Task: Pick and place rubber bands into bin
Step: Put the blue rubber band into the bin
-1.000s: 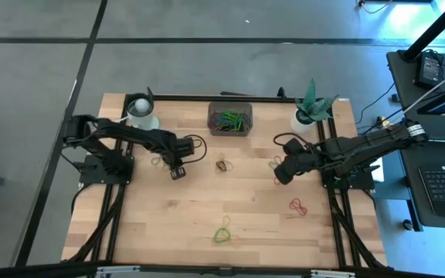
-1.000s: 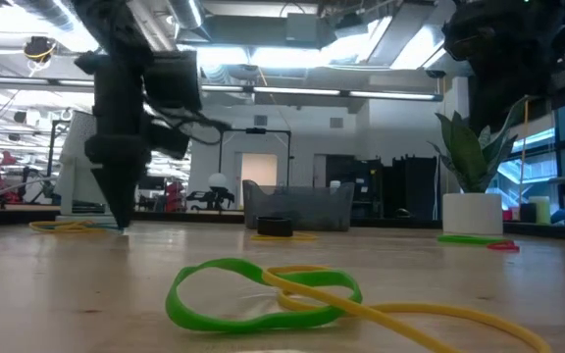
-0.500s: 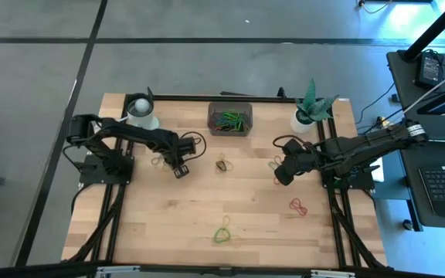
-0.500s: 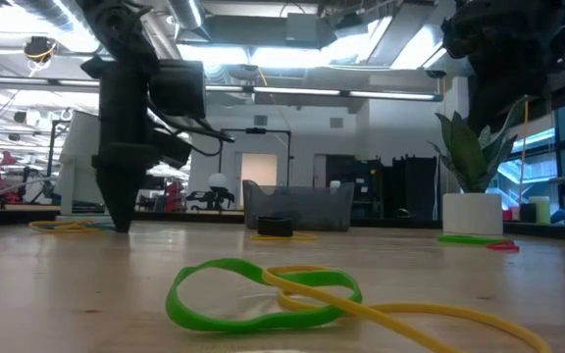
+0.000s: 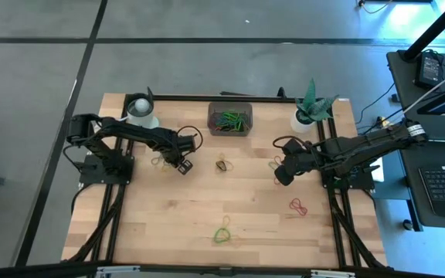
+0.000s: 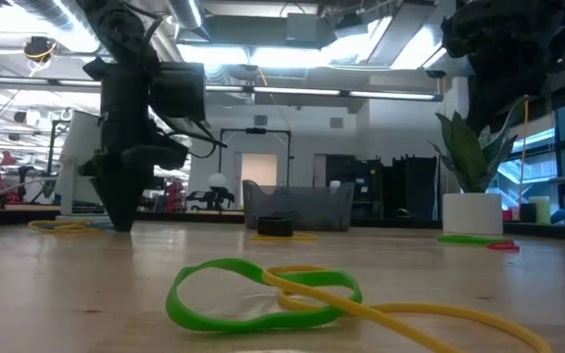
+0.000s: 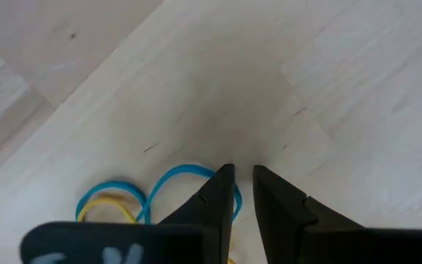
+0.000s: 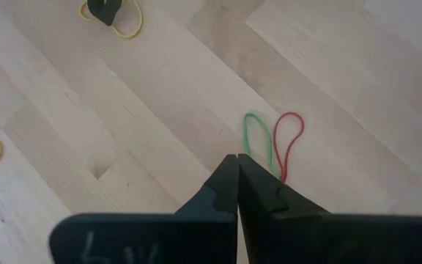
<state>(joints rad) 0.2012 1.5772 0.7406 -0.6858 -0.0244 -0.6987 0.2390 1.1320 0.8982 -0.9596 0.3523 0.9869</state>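
My left gripper point(image 5: 184, 164) points straight down, low over the table, left of the bin point(image 5: 239, 109). Its fingers point(image 7: 242, 173) stand a narrow gap apart with the end of the blue band's loop showing between them. A blue rubber band point(image 7: 185, 174) and a yellow one point(image 7: 105, 210) lie flat beside them; the blue loop runs behind one finger point(image 7: 224, 192). My right gripper point(image 8: 238, 158) hangs shut above the table, near a green band point(image 8: 255, 139) and a red band point(image 8: 290, 143). The bin holds green and other bands point(image 5: 230, 120). My left gripper comes from above, pointing down. One finger point(image 7: 224, 192) stands at the blue band's loop end point(image 7: 234, 204) and hides part of it. Whether it touches the band I cannot tell. Part of the blue band lies between the fingers.
Other bands lie loose on the table: a black and yellow pair point(image 5: 222, 164), a red one point(image 5: 298, 205), a green and yellow pair point(image 6: 263, 292) near the front edge. A white cup point(image 5: 141, 113) stands far left, a potted plant point(image 5: 309, 110) far right.
My left gripper has rolled about the line it points along, staying low over the same spot beside the blue and yellow bands. The bands have not moved.
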